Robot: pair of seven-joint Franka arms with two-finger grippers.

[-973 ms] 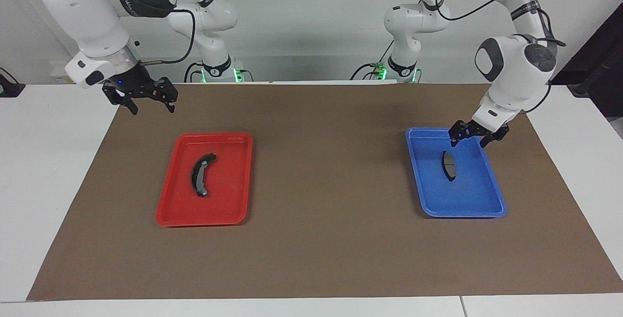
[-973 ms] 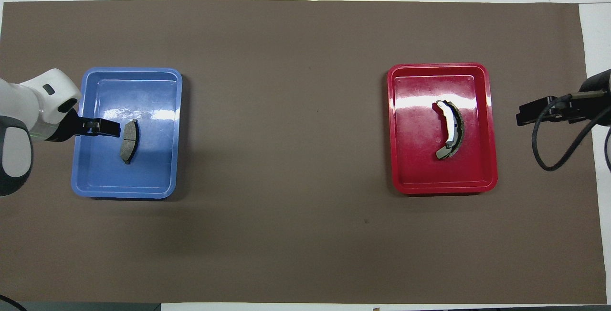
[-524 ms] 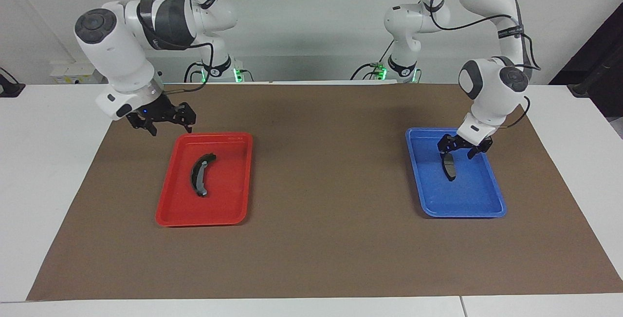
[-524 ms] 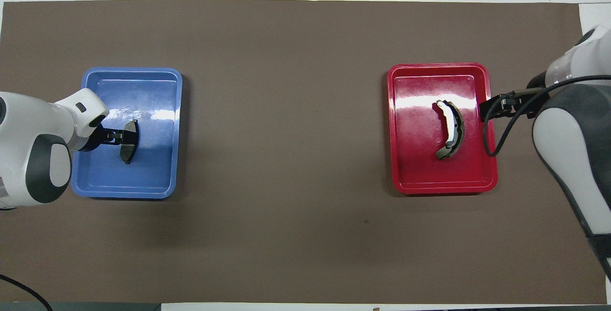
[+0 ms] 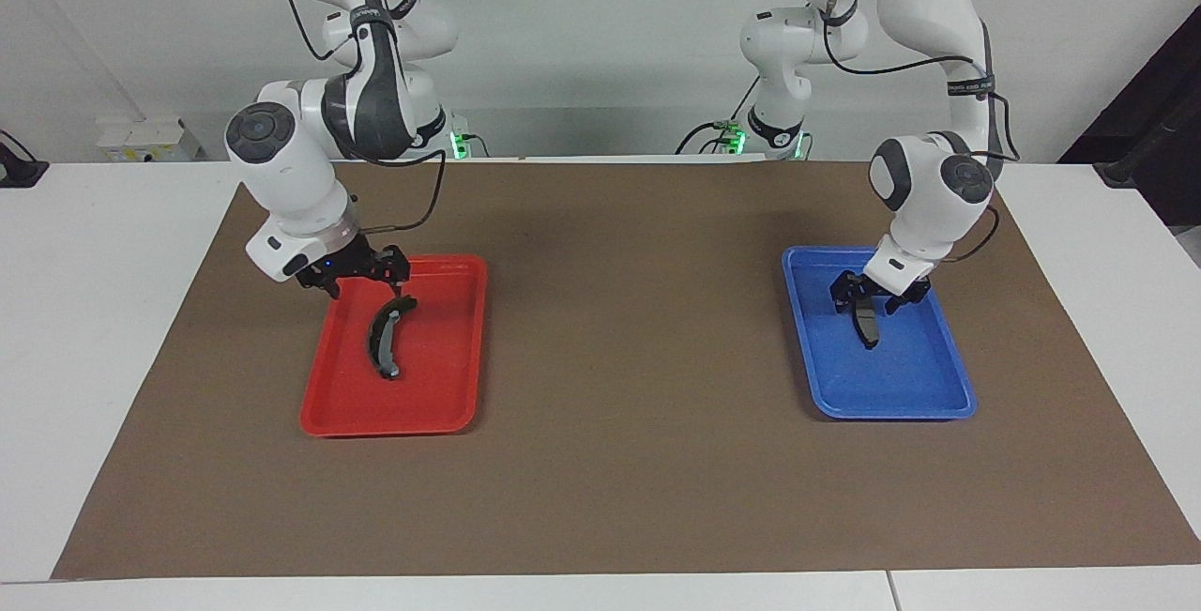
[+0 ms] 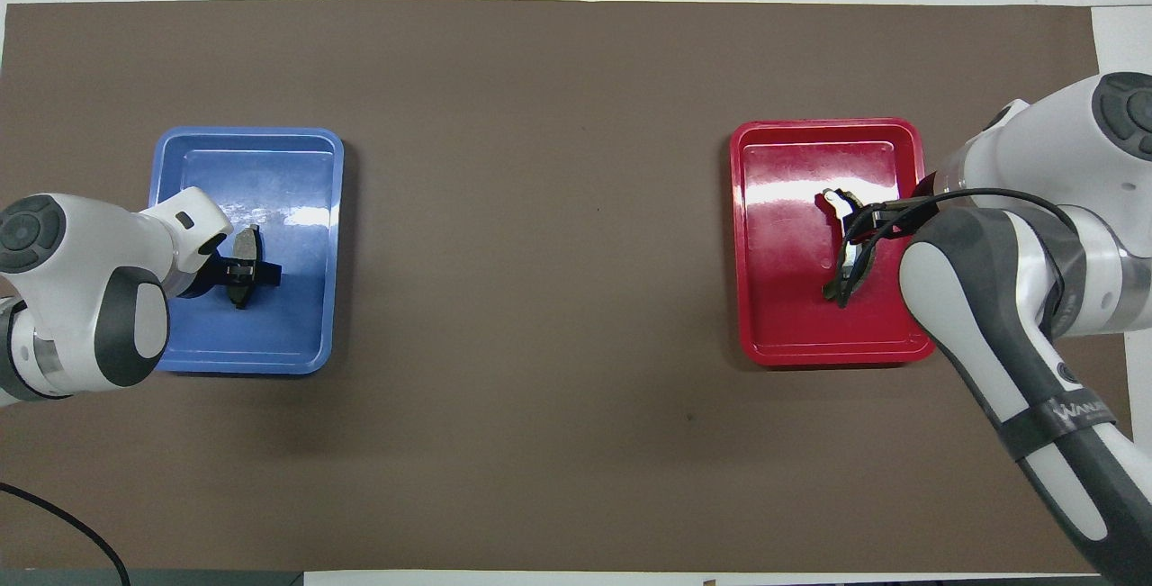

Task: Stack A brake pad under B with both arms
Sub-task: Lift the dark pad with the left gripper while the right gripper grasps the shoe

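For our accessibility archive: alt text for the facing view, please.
Two white robot arms lower open jaws into trays on a brown mat: left gripper over the short grey pad in the blue tray, right gripper over the black crescent piece in the red tray.

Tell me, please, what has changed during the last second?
Both arms came down over their trays. The left gripper, open, now straddles the short grey pad in the blue tray. The right gripper, open, moved in over the curved piece in the red tray. Nothing is gripped; pad, piece and trays stayed put.
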